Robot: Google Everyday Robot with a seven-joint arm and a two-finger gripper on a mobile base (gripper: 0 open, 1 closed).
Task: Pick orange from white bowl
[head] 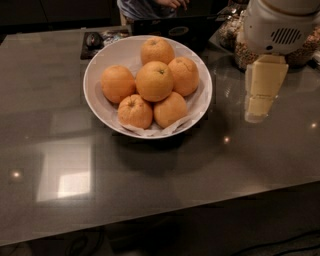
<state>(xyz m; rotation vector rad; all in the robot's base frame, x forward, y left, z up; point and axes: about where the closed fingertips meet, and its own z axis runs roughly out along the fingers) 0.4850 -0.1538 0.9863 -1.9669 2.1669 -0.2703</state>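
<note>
The white bowl [96, 95] stands on the dark table, left of centre, lined with crumpled white paper. Several oranges lie piled in it. The orange [155, 80], the biggest and roundest with a small dark stem dot, sits on top in the middle of the pile. A smaller orange with a puckered stem end [135, 111] lies at the front. My gripper [262, 92] is cream-coloured and hangs from a white wrist housing [280, 25]. It is to the right of the bowl, apart from it, and holds nothing that I can see.
Glass jars of cereal [306, 50] stand at the back right, partly hidden behind my wrist. A dark laptop-like object [170, 27] and a small dark item [93, 40] lie behind the bowl. A person [150, 5] is at the far edge. The table's front edge [200, 205] runs below.
</note>
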